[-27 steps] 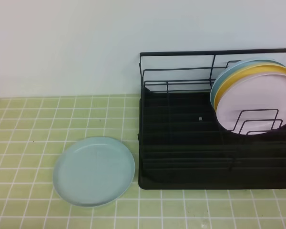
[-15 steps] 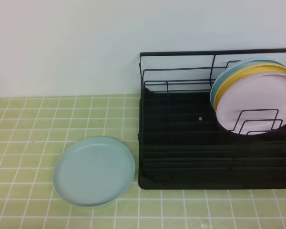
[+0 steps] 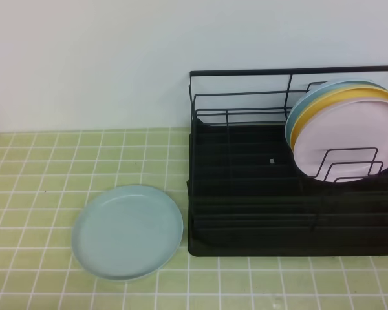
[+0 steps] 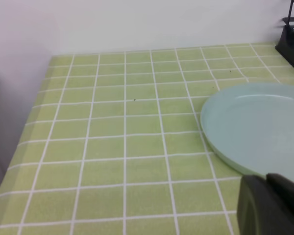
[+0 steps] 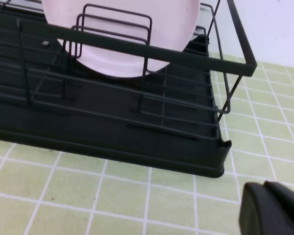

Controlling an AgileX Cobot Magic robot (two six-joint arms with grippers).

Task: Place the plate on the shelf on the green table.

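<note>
Overhead view: the plate (image 3: 127, 232), pale mint, lies flat on the green tiled bench (image 3: 39, 168), at about 7 o'clock in the view. Its right rim sits just beside the front left corner of the shelf (image 3: 246, 213), with a narrow strip of tile between them; not touching.

The shelf, black wire on a ribbed black tray, fills the 3 o'clock side of the bench. Three plates stand on edge at its right end, leaning against the wire dividers: a pink plate (image 3: 349, 142) in front, a yellow plate (image 3: 323, 106) behind it, a blue plate (image 3: 304, 103) at the back. The left part of the tray holds no plates.

No arm appears in the overhead view.

Left wrist view: the left hand (image 4: 272, 205) shows as a dark tip at 5 o'clock, closed, gripping nothing. The plate is at 3 o'clock, close ahead of the hand; contact cannot be told.

Right wrist view: the right hand (image 5: 272, 208) shows at 5 o'clock, closed, gripping nothing, above bare tile near the front right corner of the shelf. The pink plate stands at 12 o'clock.
</note>
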